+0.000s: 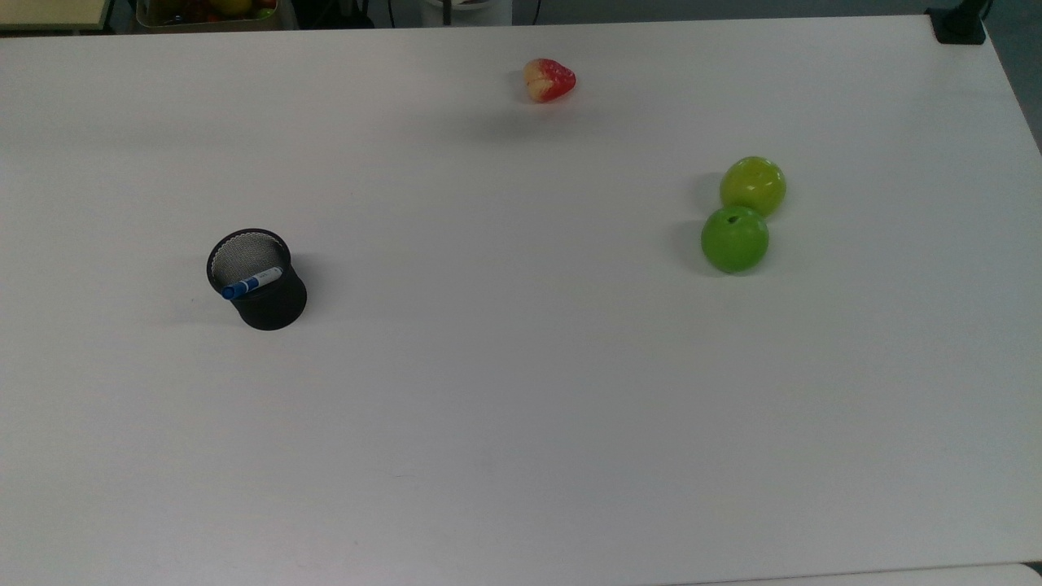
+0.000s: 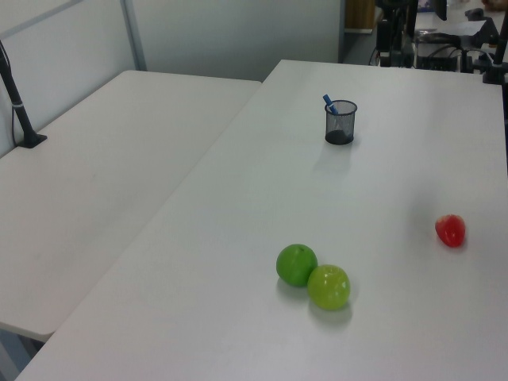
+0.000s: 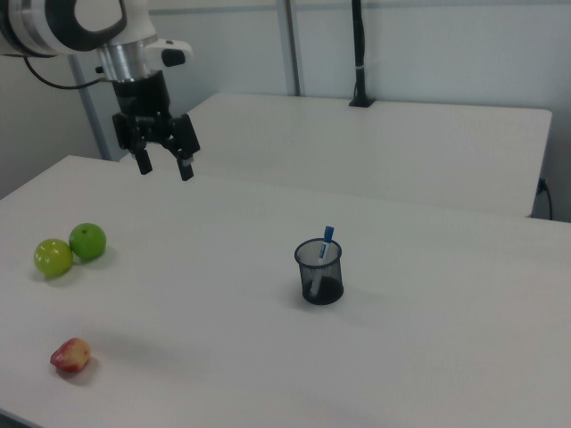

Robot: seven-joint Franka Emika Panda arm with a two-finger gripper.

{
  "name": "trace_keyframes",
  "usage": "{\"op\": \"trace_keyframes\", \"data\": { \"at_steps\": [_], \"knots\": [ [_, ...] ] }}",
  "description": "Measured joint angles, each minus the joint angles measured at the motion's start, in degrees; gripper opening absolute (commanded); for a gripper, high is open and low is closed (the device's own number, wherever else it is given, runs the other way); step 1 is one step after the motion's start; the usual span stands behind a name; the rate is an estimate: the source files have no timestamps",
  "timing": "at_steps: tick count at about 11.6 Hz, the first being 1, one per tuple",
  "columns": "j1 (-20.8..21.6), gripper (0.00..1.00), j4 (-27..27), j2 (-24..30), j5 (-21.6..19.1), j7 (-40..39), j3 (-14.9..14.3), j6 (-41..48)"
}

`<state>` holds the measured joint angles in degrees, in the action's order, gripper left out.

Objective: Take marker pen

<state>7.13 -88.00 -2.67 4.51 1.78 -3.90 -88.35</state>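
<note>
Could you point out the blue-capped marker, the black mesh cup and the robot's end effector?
blue-capped white marker pen (image 1: 252, 283): top view, mid barrel.
black mesh cup (image 3: 319, 273): right view, side wall.
end effector (image 3: 164, 167): right view, between its open fingertips.

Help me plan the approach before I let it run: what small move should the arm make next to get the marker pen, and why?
Probably carry the gripper across toward the black mesh cup. In the right view it hangs open, high above the table, well to the right view's left of the cup. The marker pen leans inside the cup, blue cap poking above the rim, so it should line up overhead before descending.
</note>
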Motion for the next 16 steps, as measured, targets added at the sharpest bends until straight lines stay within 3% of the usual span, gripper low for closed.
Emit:
{"op": "trace_keyframes", "data": {
  "at_steps": [5,8,16],
  "knots": [
    [-7.0,1.00,0.0,-0.6,0.0,-5.7,-0.2,-1.7],
    [-8.1,1.00,0.0,-1.7,0.0,-6.5,-0.2,-4.2],
    [-10.9,1.00,-1.0,-10.7,-0.5,-6.6,-0.2,-26.4]
  ]
}}
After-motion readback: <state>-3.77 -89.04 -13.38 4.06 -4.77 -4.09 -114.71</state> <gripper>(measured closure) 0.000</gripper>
